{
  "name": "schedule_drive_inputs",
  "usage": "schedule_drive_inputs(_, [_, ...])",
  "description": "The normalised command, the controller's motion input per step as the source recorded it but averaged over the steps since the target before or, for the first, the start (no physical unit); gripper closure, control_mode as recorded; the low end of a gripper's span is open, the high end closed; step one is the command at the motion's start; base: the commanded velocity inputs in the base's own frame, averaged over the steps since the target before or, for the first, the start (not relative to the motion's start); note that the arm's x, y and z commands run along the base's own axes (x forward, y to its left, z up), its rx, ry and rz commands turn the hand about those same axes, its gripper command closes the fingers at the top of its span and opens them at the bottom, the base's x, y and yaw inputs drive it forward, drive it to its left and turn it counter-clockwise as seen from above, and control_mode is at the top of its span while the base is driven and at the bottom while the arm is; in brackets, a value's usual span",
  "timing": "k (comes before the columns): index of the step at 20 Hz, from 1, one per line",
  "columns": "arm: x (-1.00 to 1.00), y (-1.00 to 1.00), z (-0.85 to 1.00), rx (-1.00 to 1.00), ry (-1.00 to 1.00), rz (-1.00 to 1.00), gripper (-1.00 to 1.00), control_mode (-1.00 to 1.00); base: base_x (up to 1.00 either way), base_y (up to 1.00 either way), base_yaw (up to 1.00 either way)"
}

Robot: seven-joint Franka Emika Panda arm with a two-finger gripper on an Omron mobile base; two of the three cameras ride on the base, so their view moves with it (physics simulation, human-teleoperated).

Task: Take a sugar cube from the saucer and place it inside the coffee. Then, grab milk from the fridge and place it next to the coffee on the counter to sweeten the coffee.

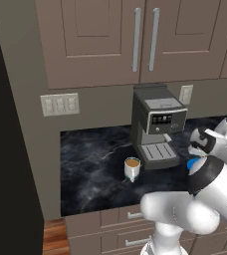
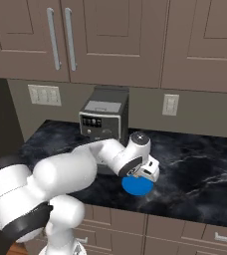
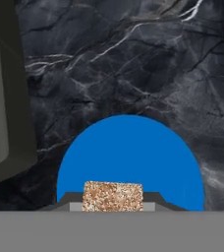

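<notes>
The bright blue saucer [image 3: 128,152] lies on the black marble counter [image 1: 90,169], right of the coffee machine. My gripper [image 3: 113,203] hangs just above the saucer's near edge, shut on a speckled brown sugar cube [image 3: 113,195] held between the two fingertips. From the right base view, the hand [image 2: 146,174] hovers over the saucer [image 2: 138,186]. The coffee [image 1: 132,168], a small white mug of tan liquid, stands on the counter in front of the machine's left corner, well left of the saucer [image 1: 193,163]. The milk is out of view.
A boxy black-and-grey coffee machine [image 1: 155,124] stands against the back wall, and its side [image 3: 6,98] lies close to the left of the hand. Taupe cupboards [image 2: 110,40] hang overhead. The tall black side of the fridge [image 1: 6,149] borders the counter's left end.
</notes>
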Motion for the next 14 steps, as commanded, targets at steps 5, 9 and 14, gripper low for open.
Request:
schedule_drive_inputs(5, [-0.46,0.35,0.6,0.0,0.0,0.0,1.0,-1.0,0.0,0.0,0.0])
schedule_drive_inputs(9, [-0.51,0.52,0.66,0.0,-0.03,0.04,1.0,-1.0,0.0,0.0,0.0])
schedule_drive_inputs(14, [-0.36,0.63,0.66,0.0,-0.08,0.04,1.0,-1.0,0.0,0.0,0.0])
